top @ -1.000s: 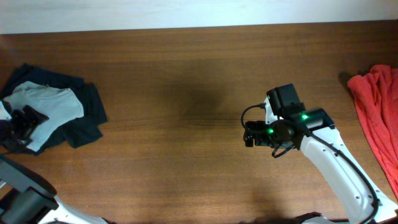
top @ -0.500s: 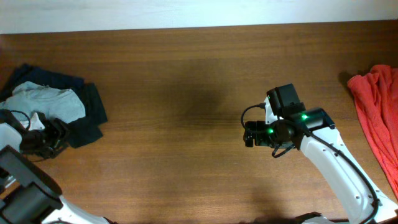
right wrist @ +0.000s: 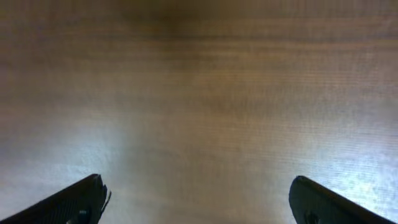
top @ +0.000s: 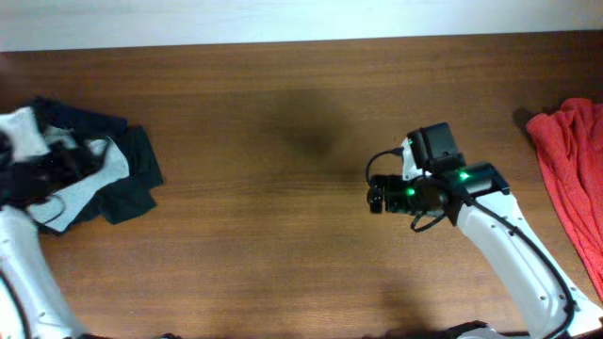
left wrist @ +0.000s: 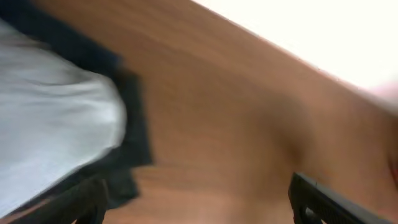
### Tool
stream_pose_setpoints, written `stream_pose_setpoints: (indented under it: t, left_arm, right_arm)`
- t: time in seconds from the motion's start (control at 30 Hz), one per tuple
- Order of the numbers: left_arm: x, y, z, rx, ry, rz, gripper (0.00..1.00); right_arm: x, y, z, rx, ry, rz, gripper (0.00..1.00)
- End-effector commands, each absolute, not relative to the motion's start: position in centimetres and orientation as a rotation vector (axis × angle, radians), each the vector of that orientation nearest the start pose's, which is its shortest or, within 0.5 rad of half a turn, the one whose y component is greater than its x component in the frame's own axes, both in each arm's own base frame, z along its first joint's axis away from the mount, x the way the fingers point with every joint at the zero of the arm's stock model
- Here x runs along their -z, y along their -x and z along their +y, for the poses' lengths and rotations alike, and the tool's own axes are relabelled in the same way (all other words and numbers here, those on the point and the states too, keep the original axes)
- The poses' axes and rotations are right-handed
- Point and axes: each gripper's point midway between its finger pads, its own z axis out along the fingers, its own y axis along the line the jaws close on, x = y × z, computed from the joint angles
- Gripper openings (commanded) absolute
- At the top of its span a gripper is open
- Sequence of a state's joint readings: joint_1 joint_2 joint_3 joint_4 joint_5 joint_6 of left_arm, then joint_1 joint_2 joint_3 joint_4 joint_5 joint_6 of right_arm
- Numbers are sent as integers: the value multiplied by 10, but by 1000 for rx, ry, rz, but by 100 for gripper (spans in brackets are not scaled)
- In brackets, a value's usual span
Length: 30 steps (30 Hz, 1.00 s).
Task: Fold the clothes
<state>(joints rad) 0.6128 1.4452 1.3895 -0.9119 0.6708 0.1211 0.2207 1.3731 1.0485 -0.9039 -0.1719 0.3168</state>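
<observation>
Pale grey T-shirt [top: 105, 158]: at 9 o'clock on the bench [top: 264, 113], folded, lying on top of the navy garment [top: 134, 181], which shows around it at 12 and 3 o'clock. Both look folded.

Red garment [top: 570, 160]: at the 3 o'clock edge, bunched, partly out of frame, well apart from both arms.

Change over the last second:
- Your left pincer [top: 83, 160] was at the grey shirt's 7 o'clock edge, above the cloth, and has now swung up over the middle of it.
- The grey shirt lies about as it did: just as spread, with a tail trailing toward 7 o'clock.
- The left wrist view is motion-blurred, so the arm is likely moving fast.
- Its jaws stand wide in that view. Bare wood and the navy edge lie between them and no cloth is pinched.
- Your right pincer [top: 375, 196] has barely shifted. It sits at 4 o'clock from bench centre, jaws fully apart over bare wood, holding nothing.

Reading: the left arm is over the shirt but has no grip on it. The shirt is already folded and can stay on the navy one. I judge the task to be partway through.

Containers: none in view, no basket, bin or tray. All three garments lie loose on the bench.
</observation>
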Motion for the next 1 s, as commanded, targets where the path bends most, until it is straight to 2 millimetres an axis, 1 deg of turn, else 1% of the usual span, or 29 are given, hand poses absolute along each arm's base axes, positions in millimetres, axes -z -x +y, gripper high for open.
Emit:
stream_pose_setpoints:
  t: [0.0, 0.03, 0.07, 0.13, 0.17, 0.2, 0.23, 0.27, 0.3, 0.33, 0.43, 0.5, 0.6, 0.63, 0.73, 0.97]
  left_arm:
    - [-270, -349, 33, 490, -231, 2272, 92]
    - [-270, -346, 21, 470, -306, 2282, 92]
    - [-268, -341, 5, 412, -397, 2311, 92]
    - [-267, -333, -17, 230, -516, 2365, 92]
    - [-269, -330, -24, 172, -522, 2374, 93]
    - [-273, -328, -33, 129, -530, 2369, 94]
    - [-279, -323, -42, 71, -539, 2360, 99]
    - [-283, -318, -44, 17, -505, 2363, 99]
    - [-286, -314, -45, -20, -471, 2368, 99]
    - [-287, -307, -43, -61, -427, 2383, 99]
    - [-283, -295, -45, -69, -438, 2419, 99]
    - [-279, -291, -45, -67, -444, 2442, 99]
    - [-277, -289, -45, -66, -446, 2452, 99]
    - [-277, -289, -44, -67, -446, 2452, 99]
    - [-277, -289, -44, -67, -447, 2454, 99]
    - [-277, -289, -44, -67, -447, 2454, 99]
  right_arm:
    - [-153, -311, 81, -414, -175, 2728, 99]
    - [-159, -315, 77, -421, -192, 2710, 99]
    - [-172, -322, 71, -432, -195, 2677, 99]
    - [-199, -330, 67, -460, -147, 2618, 99]
    - [-218, -333, 63, -464, -113, 2578, 99]
    - [-228, -333, 60, -455, -99, 2558, 99]
    - [-252, -332, 55, -429, -52, 2514, 99]
    - [-271, -328, 52, -411, -19, 2478, 99]
    - [-281, -325, 52, -404, -3, 2460, 99]
    - [-303, -317, 51, -396, 15, 2420, 99]
    - [-332, -302, 51, -390, 29, 2343, 99]
    - [-340, -295, 51, -383, 33, 2315, 99]
    - [-346, -290, 51, -382, 38, 2293, 99]
    - [-346, -289, 51, -382, 37, 2294, 99]
    - [-337, -283, 51, -387, 29, 2342, 99]
    - [-335, -284, 51, -387, 28, 2350, 99]
